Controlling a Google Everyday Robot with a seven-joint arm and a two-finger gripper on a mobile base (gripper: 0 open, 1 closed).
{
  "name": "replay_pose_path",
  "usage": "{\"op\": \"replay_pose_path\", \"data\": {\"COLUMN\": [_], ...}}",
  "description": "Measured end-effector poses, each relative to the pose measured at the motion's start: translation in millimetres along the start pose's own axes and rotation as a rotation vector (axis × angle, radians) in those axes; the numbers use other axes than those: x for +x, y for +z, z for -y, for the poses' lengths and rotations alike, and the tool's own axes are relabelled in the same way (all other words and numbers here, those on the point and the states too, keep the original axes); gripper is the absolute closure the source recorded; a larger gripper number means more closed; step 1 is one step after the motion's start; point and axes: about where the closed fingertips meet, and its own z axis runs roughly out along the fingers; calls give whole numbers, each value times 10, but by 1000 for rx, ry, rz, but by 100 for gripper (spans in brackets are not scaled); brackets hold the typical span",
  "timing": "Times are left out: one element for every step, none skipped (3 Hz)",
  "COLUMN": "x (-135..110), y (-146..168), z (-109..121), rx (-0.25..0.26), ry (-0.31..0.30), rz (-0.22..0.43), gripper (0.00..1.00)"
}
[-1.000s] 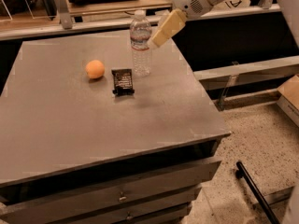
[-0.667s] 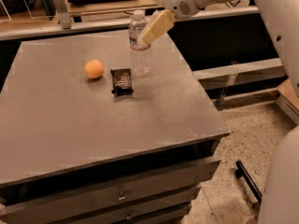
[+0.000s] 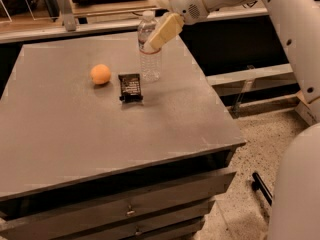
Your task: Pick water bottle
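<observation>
Clear ribbed plastic marks out the water bottle [image 3: 149, 60], which stands upright with its white cap on, toward the far edge of the grey desk [image 3: 75, 134], at about 1 o'clock from the desk's middle. An orange ball [image 3: 100, 74] sits near it at its 9 o'clock, and a small dark packet [image 3: 130, 87] lies just beside its base at about 7 o'clock; neither touches the bottle.

The white arm [image 3: 280, 19] reaches in from the bottle's 2 o'clock, and the tan claw [image 3: 159, 35] overlaps the bottle's shoulder and upper body, slanting down toward 8 o'clock. From this angle I cannot tell whether the claw is wide, narrow, or already bearing on the plastic, nor whether it sits around the bottle or only in front of it. The bottle's base rests flat on the desk, so nothing is lifted yet.

The step in hand looks like the final approach to the grasp. The next move, as I judge it, calls for the claw to settle squarely around the body below the shoulder, close firmly without crushing the thin wall, and then rise straight up. A tall, light bottle tips easily, so a sideways nudge at this height could knock it over toward the packet and ball.
</observation>
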Motion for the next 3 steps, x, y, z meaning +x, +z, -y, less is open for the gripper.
{"op": "replay_pose_path", "data": {"x": [298, 319, 312], "y": [198, 217, 261], "z": [-14, -14, -24], "rx": [-34, -37, -44], "ry": [61, 65, 64], "rz": [56, 57, 59], "gripper": [0, 0, 25]}}
